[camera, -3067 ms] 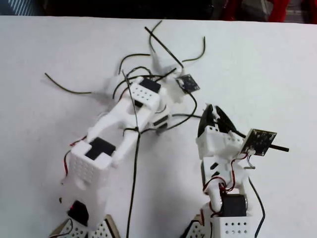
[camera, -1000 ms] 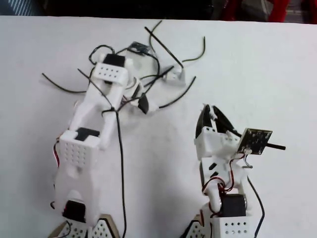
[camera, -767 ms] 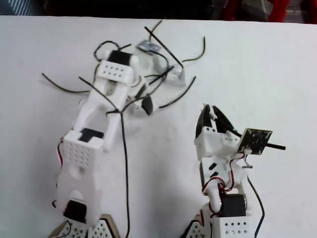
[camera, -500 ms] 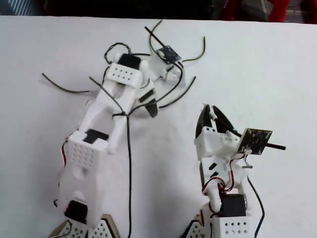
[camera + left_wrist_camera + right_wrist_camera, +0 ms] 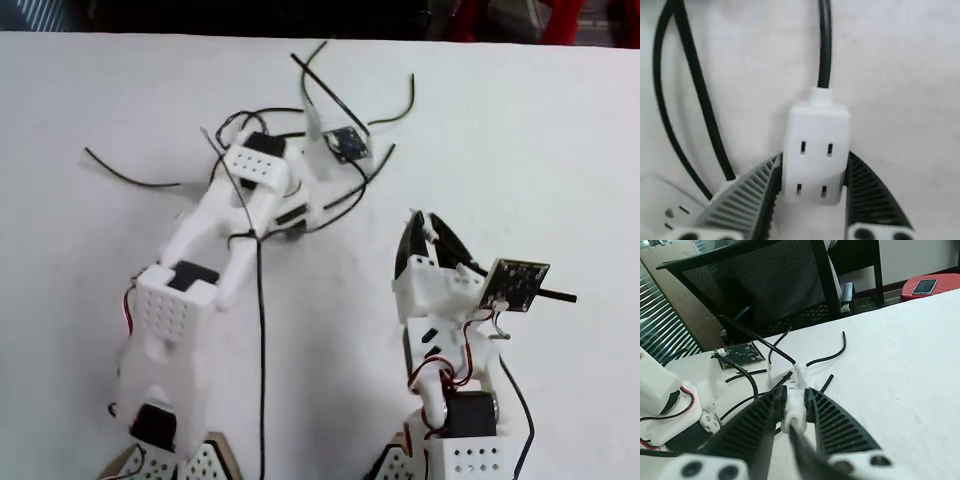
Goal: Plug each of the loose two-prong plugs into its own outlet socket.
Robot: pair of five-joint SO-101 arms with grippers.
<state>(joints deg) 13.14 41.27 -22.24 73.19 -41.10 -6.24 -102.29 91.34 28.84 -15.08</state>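
Socket block (image 5: 815, 145), white with two pairs of slots and a black cord (image 5: 824, 45) out one end, lies on the table (image 5: 905, 75), pinched tight by the left claw (image 5: 814, 165). Right claw (image 5: 795, 391) sits well apart from it, clamped on a white plug (image 5: 795, 407). Loose black cords (image 5: 122, 173) are scattered all around the left arm.

Tangle of black cords (image 5: 325, 90) around the left arm (image 5: 215, 215); free table (image 5: 540, 130) far right

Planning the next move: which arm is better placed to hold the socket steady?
Left. Its gripper already grips the white socket by both sides. The right gripper sits off to the side and seems to hold a plug, so it could bring that over.
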